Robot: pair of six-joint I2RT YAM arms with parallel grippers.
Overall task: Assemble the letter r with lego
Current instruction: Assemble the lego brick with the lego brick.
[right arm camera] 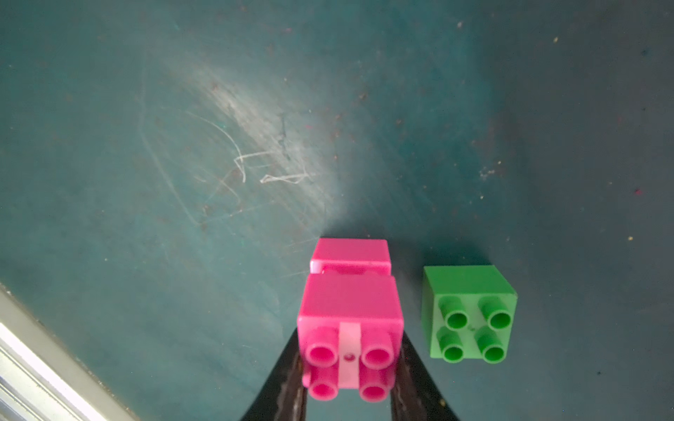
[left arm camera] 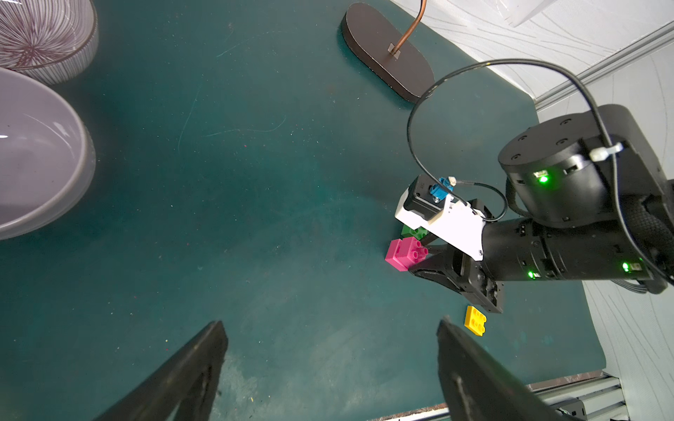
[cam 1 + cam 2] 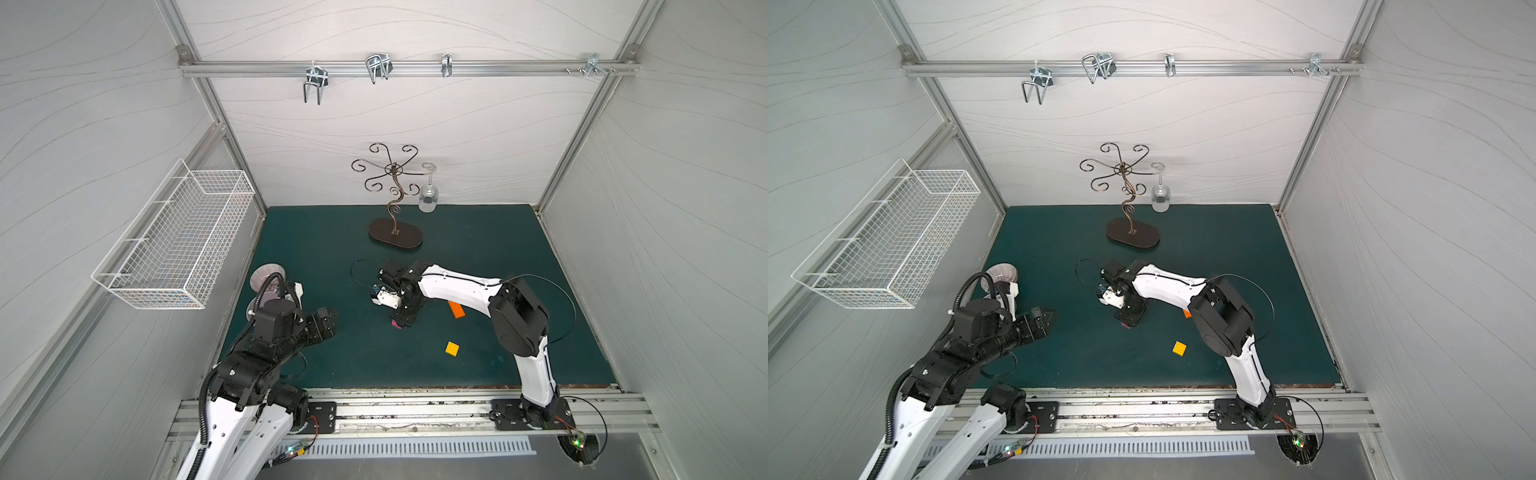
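Note:
My right gripper (image 1: 349,364) is shut on a pink brick (image 1: 350,313), its studs facing the wrist camera. A second pink brick (image 1: 350,253) sits against its far end; I cannot tell whether they are joined. A green brick (image 1: 468,313) rests on the mat just beside them, studs up. In a top view the right gripper (image 3: 400,321) points down mid-mat with pink (image 3: 396,324) showing at its tip. The orange brick (image 3: 456,309) and yellow brick (image 3: 452,348) lie loose to the right. My left gripper (image 2: 330,328) hangs open and empty over bare mat at the left.
A striped bowl (image 2: 47,36) and a purple bowl (image 2: 36,153) stand at the mat's left edge near my left arm. The metal glass stand (image 3: 395,237) with a hanging wine glass (image 3: 428,195) is at the back. A wire basket (image 3: 178,241) hangs on the left wall.

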